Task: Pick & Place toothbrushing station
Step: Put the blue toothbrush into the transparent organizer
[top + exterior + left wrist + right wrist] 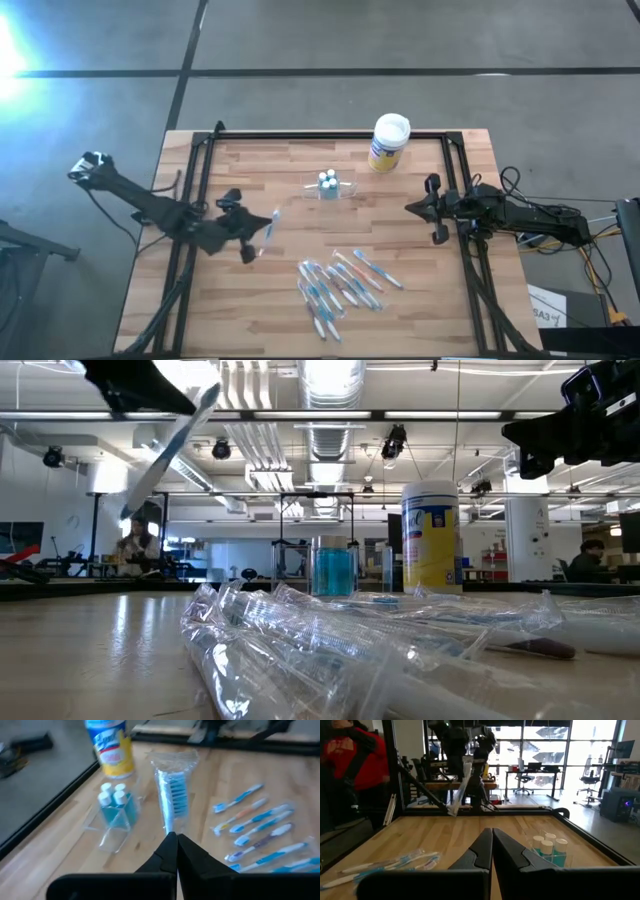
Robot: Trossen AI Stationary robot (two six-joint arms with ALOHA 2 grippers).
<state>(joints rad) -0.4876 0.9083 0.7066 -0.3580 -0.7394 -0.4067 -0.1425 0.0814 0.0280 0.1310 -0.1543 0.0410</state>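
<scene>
Left gripper (258, 232) is pinched shut on one wrapped toothbrush (270, 228), held clear above the table at about 9 o'clock from table centre. It grips the neck, so the bristle head points away from the wrist; the left wrist view shows the blue bristles inside the clear sleeve ahead of the closed fingers (167, 851). In the low view the brush hangs tilted in the air, touching nothing else. My read: it is held near the head so the free end can be lowered into the cup.

Clear cup (329, 186) sits just past centre toward 12 o'clock, upright, with four white-capped tubes (327, 179) standing in it. Its open top faces up, so a drop-in from above should work. No brush is in it yet, as far as I can tell.

Remaining wrapped brushes (338, 283) lie in a loose pile at 6 o'clock, overlapping, well apart from the cup. Yellow canister (388, 142) stands at 1 o'clock, near the cup but not touching.

Right gripper (436, 210) is parked at 3 o'clock by the table edge, fingers pressed together, holding nothing.

Risk guess: the slack wrapper may snag on the tube caps.
</scene>
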